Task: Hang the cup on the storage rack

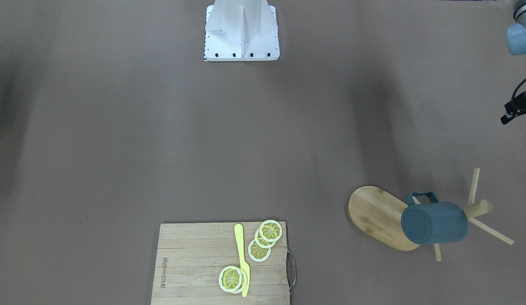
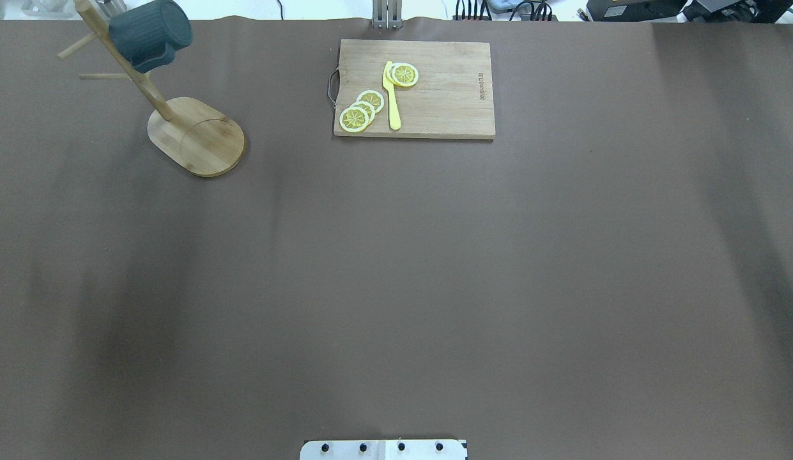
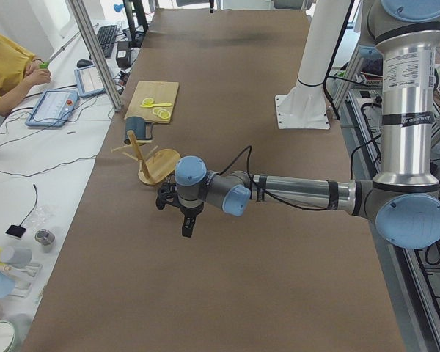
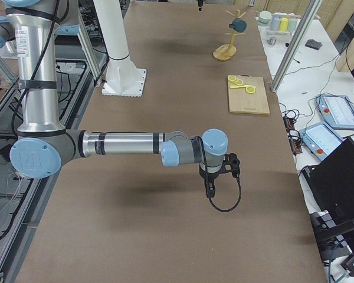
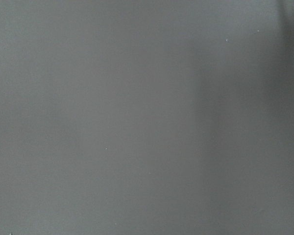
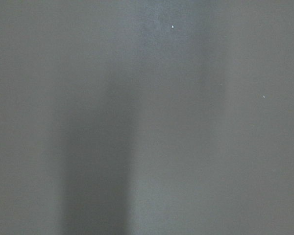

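The dark slate-blue cup (image 1: 434, 222) hangs with its mouth over a peg of the wooden storage rack (image 1: 373, 212), tilted, with its bottom toward the front camera. In the overhead view the cup (image 2: 150, 32) and the rack (image 2: 198, 137) stand at the far left corner. No gripper touches them. My left gripper (image 3: 187, 224) hovers over bare table, well short of the rack; I cannot tell if it is open. My right gripper (image 4: 209, 188) hovers over bare table at the other end; I cannot tell its state. Both wrist views show only the table.
A slatted cutting board (image 2: 447, 96) with a metal handle lies at the far middle, holding lemon slices (image 2: 361, 110) and a yellow knife (image 2: 392, 96). The robot's white base (image 1: 241, 29) stands at the near edge. Operators' desks run along the far side.
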